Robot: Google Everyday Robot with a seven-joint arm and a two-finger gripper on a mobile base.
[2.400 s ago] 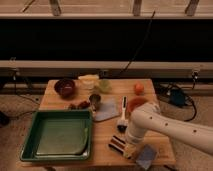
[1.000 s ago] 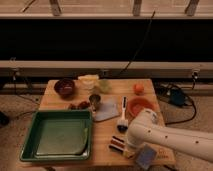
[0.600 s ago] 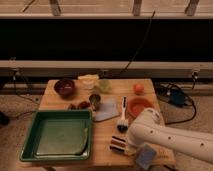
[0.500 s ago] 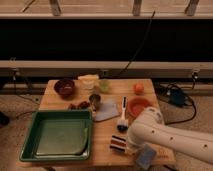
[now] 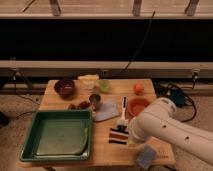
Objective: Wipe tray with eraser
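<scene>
The dark-green tray [image 5: 35, 150] lies at the table's front left with nothing in it. To its right the striped eraser [image 5: 118, 136] is held up above the wood. My white arm comes in from the right, and its end covers the eraser's right end. The gripper [image 5: 129, 139] sits there, shut on the eraser, with the arm hiding most of it. The gripper is a short way right of the tray's rim.
A white-handled brush [image 5: 123, 110] and an orange bowl [image 5: 138, 105] lie just behind the eraser. A blue-grey sponge [image 5: 146, 156] is at the front right corner. A metal cup [image 5: 95, 101], a dark bowl [image 5: 65, 87] and an orange fruit [image 5: 139, 88] stand further back.
The arm has closed on the eraser's right end and has lifted it. The eraser looks a little higher in the picture than before.
</scene>
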